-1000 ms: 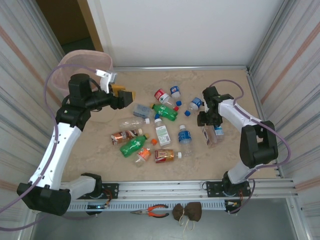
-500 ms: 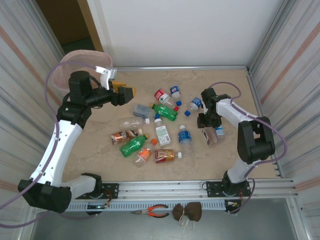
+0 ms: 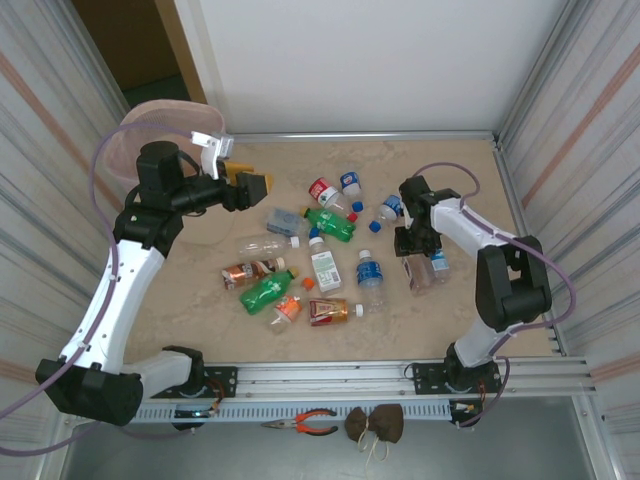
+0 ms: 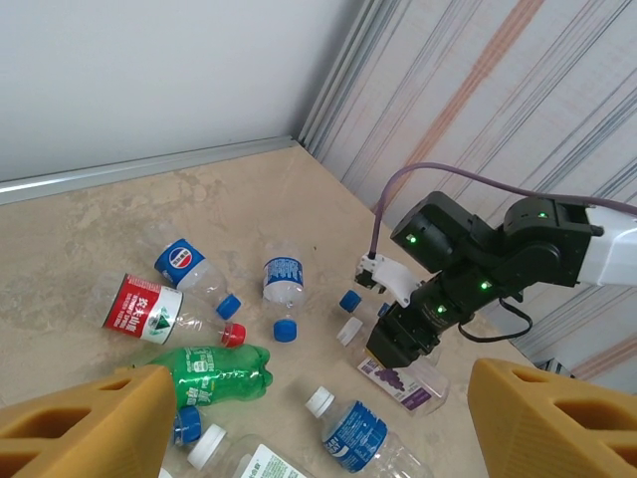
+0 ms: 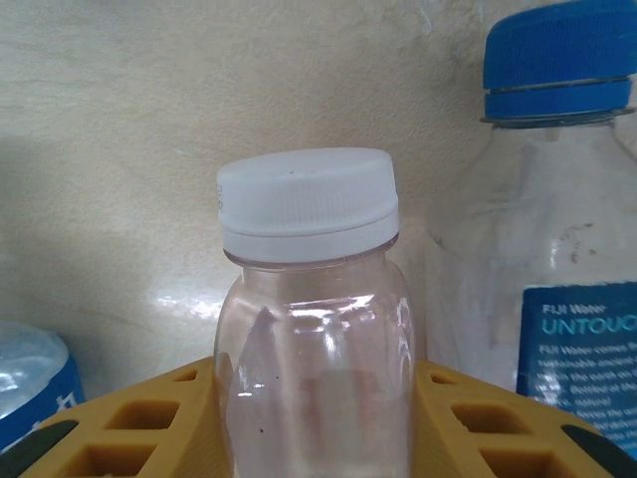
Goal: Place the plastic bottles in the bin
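Beige marbled desk (image 3: 200, 300) carries our plastic bottles (image 3: 325, 268), strewn about its middle; the bin (image 3: 170, 105) stands off its ten o'clock corner. At three o'clock our right fingers (image 5: 159, 418) press both sides of a clear white-capped bottle (image 5: 309, 299). Just at that bottle's three o'clock in the wrist view, a blue-capped bottle (image 5: 557, 199) wears a blue label (image 5: 582, 349) reading "FIJI Water". Our left fingers (image 4: 90, 428) gape wide, holding nothing, near the bin.

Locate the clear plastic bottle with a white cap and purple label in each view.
Top external: clear bottle right of centre, at the right gripper.
Left wrist: lower right of centre, under that gripper.
Right wrist: centre, cap up, between yellow fingers.
Shared landmark: the right gripper.
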Robot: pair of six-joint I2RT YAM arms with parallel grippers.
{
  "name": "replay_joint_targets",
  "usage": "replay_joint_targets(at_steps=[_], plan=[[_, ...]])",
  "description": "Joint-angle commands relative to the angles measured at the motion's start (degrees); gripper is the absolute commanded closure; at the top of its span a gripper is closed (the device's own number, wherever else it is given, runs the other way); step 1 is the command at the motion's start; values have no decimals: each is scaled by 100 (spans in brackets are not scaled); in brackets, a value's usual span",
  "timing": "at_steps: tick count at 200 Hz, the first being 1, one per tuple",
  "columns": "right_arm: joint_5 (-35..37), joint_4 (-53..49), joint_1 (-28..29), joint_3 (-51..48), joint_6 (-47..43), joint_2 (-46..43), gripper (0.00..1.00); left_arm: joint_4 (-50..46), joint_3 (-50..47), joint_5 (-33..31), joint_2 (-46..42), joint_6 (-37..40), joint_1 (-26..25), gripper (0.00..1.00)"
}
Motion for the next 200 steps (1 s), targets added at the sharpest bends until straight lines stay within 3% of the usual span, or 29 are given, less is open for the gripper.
replay_joint_targets(at_steps=[1,96,200], plan=[[-181,-130,42,141,119,-551,62,150,81,152,-117,-54,-48,22],[-1558,1022,209,118,373,-2563,67,470,74,179,24,-88,-409,23],[-2812,3272,540,-352,714,-4248,79,1456,-235,389,33,180,-1117,22]])
